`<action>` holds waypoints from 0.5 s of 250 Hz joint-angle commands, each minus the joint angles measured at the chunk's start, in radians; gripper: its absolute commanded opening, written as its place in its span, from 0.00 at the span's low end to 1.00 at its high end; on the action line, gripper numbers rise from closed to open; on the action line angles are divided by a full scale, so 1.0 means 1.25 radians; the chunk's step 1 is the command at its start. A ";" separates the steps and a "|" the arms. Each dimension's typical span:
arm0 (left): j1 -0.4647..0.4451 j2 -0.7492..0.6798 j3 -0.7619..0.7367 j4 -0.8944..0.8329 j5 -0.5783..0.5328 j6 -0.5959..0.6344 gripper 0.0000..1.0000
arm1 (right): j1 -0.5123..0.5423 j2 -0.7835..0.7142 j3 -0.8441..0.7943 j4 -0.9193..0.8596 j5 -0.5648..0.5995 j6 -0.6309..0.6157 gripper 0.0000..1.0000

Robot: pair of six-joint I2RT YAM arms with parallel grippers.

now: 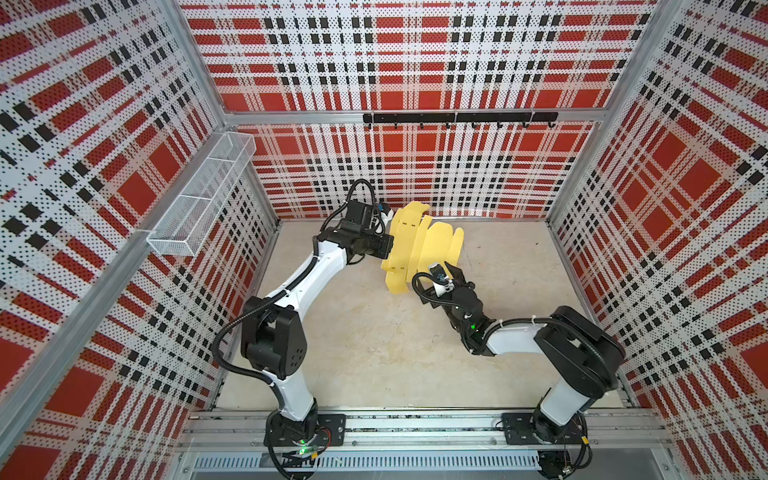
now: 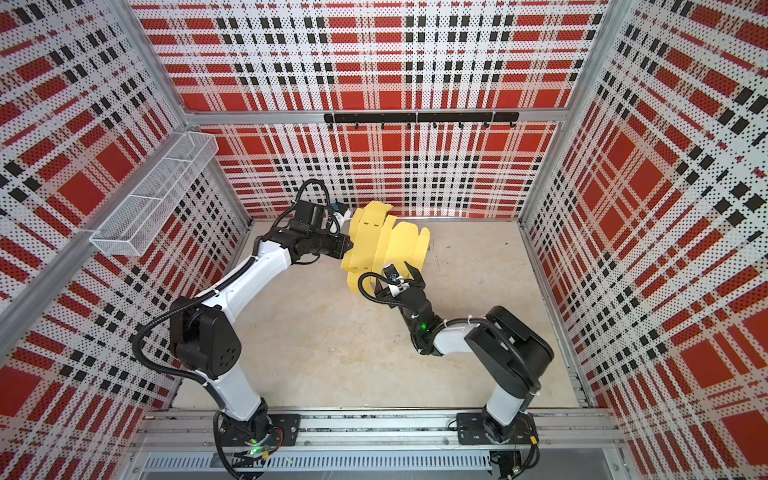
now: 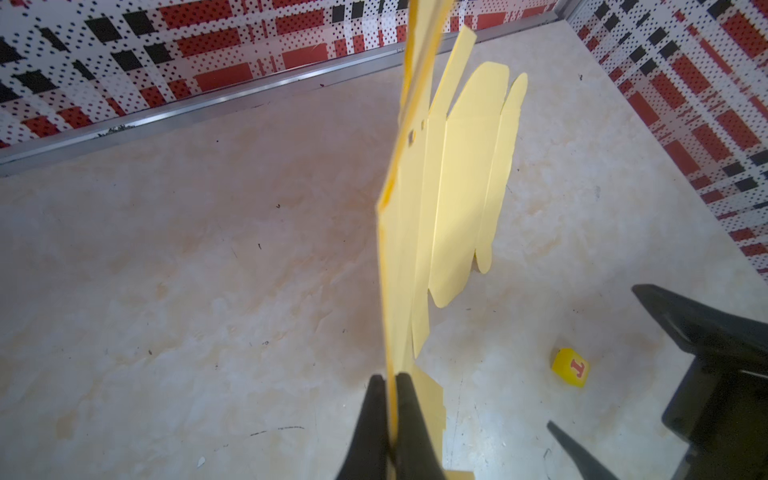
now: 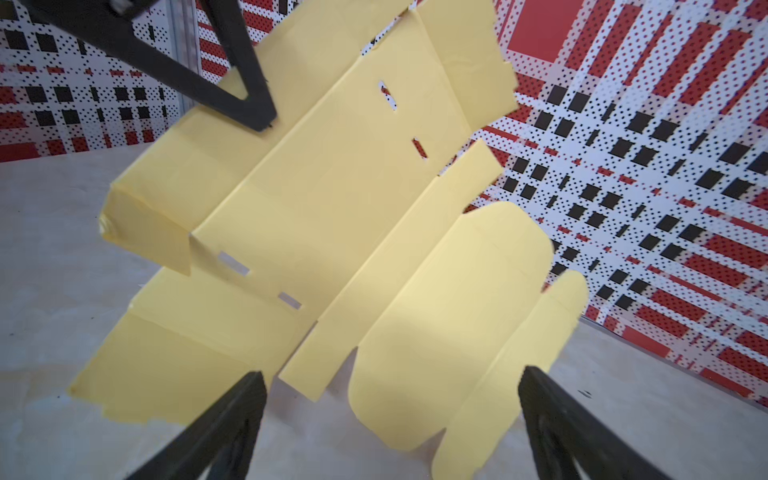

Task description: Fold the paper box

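While left hand (image 3: 388,380) clamps the paper box (image 4: 332,199), right hand (image 4: 392,374) (spread apart) faces it.

Matt paper box (image 4: 332,208), smooth stone-look tabletop (image 3: 166,291)

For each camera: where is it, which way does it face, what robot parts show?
Both top views: overhead, looking down; both arms, paper box.
Left wrist: behind the left gripper, shut on the paper box's edge.
Right wrist: behind the open right gripper, facing the paper box.
Shared: each wrist view shows the other gripper.
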State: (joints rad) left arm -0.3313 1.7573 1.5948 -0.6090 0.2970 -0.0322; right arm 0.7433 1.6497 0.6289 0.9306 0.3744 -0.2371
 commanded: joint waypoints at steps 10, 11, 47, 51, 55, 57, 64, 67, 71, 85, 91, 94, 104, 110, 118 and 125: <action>0.089 -0.059 -0.035 -0.002 0.127 -0.091 0.00 | -0.043 -0.071 -0.017 -0.113 -0.092 -0.019 0.98; 0.090 -0.060 -0.035 -0.003 0.128 -0.093 0.00 | -0.043 -0.072 -0.018 -0.117 -0.095 -0.019 0.98; 0.152 -0.090 -0.063 -0.018 0.152 -0.115 0.00 | -0.066 -0.091 0.001 -0.215 -0.170 -0.020 0.97; 0.157 -0.095 -0.069 -0.020 0.151 -0.114 0.00 | -0.066 -0.091 0.006 -0.225 -0.177 -0.021 0.97; 0.162 -0.098 -0.075 -0.021 0.154 -0.114 0.00 | -0.066 -0.091 0.010 -0.233 -0.186 -0.022 0.97; 0.164 -0.102 -0.079 -0.021 0.154 -0.114 0.00 | -0.066 -0.090 0.013 -0.236 -0.190 -0.024 0.97; 0.172 -0.109 -0.090 -0.021 0.161 -0.116 0.00 | -0.067 -0.086 0.020 -0.244 -0.204 -0.027 0.97; 0.175 -0.111 -0.096 -0.021 0.166 -0.116 0.00 | -0.066 -0.083 0.023 -0.246 -0.210 -0.027 0.97; 0.179 -0.114 -0.103 -0.021 0.169 -0.119 0.00 | -0.066 -0.078 0.027 -0.248 -0.218 -0.030 0.97; 0.194 -0.119 -0.126 -0.020 0.187 -0.127 0.00 | -0.066 -0.063 0.049 -0.262 -0.251 -0.034 0.96; 0.198 -0.118 -0.131 -0.027 0.190 -0.128 0.00 | -0.066 -0.055 0.059 -0.274 -0.266 -0.035 0.95; 0.199 -0.118 -0.133 -0.032 0.191 -0.127 0.00 | -0.066 -0.051 0.066 -0.281 -0.275 -0.034 0.95; 0.203 -0.112 -0.137 -0.047 0.193 -0.116 0.00 | -0.066 -0.041 0.087 -0.306 -0.305 -0.034 0.93; 0.206 -0.105 -0.137 -0.059 0.194 -0.106 0.00 | -0.066 -0.035 0.099 -0.320 -0.324 -0.033 0.92; 0.211 -0.091 -0.140 -0.072 0.191 -0.097 0.00 | -0.066 -0.026 0.111 -0.328 -0.344 -0.032 0.91; 0.215 -0.077 -0.143 -0.080 0.188 -0.094 0.00 | -0.066 -0.018 0.118 -0.326 -0.360 -0.034 0.90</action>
State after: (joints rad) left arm -0.0818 1.6360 1.4303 -0.6491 0.4953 -0.1562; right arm 0.6575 1.5890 0.7067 0.5655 0.0681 -0.2596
